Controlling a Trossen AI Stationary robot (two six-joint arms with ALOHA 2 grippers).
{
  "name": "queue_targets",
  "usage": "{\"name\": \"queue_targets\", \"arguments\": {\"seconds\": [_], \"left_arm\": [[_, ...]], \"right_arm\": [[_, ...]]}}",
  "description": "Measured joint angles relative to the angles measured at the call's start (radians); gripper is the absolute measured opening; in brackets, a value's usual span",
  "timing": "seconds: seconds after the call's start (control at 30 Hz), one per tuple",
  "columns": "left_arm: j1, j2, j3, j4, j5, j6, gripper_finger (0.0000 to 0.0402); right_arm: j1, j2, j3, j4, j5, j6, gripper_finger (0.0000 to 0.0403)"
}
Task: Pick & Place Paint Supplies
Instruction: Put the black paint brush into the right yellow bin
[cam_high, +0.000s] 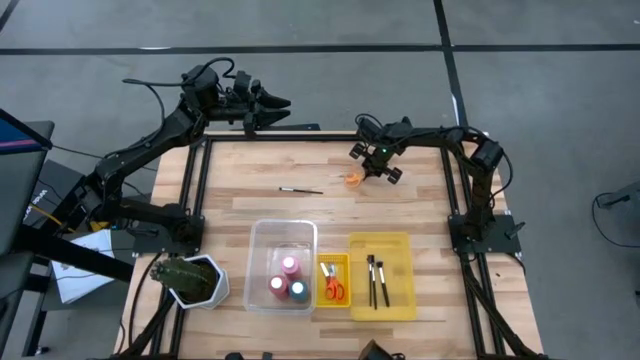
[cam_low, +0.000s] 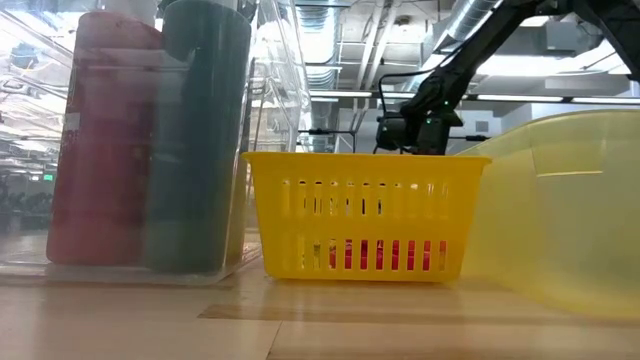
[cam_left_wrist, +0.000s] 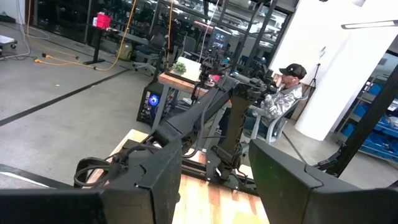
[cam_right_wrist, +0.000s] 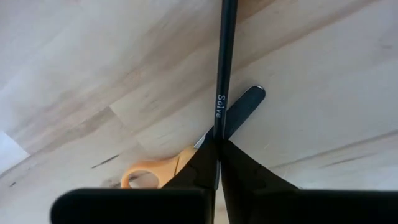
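High view: right hand (cam_high: 371, 166) sits low over the far-middle tabletop (cam_high: 420, 215), right on top of orange-handled scissors (cam_high: 352, 179). Right wrist view shows its fingers (cam_right_wrist: 239, 168) pressed together, pinching a thin dark paintbrush (cam_right_wrist: 225, 62) w/ white lettering on the handle; brush runs straight out from the fingertips, crossing over the scissors (cam_right_wrist: 186, 163) lying flat on the wood. I can't tell whether brush touches the scissors.

Left hand (cam_high: 275, 108) hangs past the far left edge of the tabletop, well apart from the supplies, fingers (cam_left_wrist: 155, 180) spread, nothing between them.

One more paintbrush (cam_high: 300, 189) lies loose on the wood, near the middle, left of the scissors. Near edge: clear bin (cam_high: 282, 232) w/ three paint bottles (cam_high: 289, 265), just beside it a small yellow basket (cam_high: 335, 263) w/ red-handled scissors (cam_high: 333, 288), then a yellow bin (cam_high: 390, 243) w/ two brushes (cam_high: 377, 280). Plant in white pot (cam_high: 190, 280) at the near left corner.

Left wrist view also catches a person (cam_left_wrist: 283, 93) seated in the room beyond.
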Motion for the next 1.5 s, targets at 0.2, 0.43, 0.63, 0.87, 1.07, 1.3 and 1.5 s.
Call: {"name": "queue_targets", "arguments": {"seconds": [0.2,0.43,0.63,0.87,1.07,1.3,1.5], "left_arm": [[0.0,0.0,0.0,0.0,0.0,0.0,0.0182],[0.0,0.0,0.0,0.0,0.0,0.0,0.0182],[0.0,0.001,0.0,0.0,0.0,0.0,0.0182],[0.0,0.001,0.0,0.0,0.0,0.0,0.0182],[0.0,0.001,0.0,-0.001,0.001,0.0,0.0182],[0.0,0.001,0.0,-0.001,0.0,0.0,0.0182],[-0.002,0.001,0.0,-0.001,0.0,0.0,0.0182]], "right_arm": [[0.024,-0.001,0.0,0.003,0.007,-0.035,0.0002],[0.055,-0.001,-0.001,0.02,0.017,-0.081,0.0001],[0.062,-0.001,-0.002,0.026,0.03,-0.127,0.0001],[0.069,-0.018,-0.006,0.027,0.042,-0.178,0.0],[0.105,-0.058,-0.004,-0.042,0.064,-0.277,0.0],[0.156,-0.057,-0.005,-0.123,0.068,-0.414,0.0],[0.185,-0.058,-0.004,-0.133,0.04,-0.53,0.0]]}}
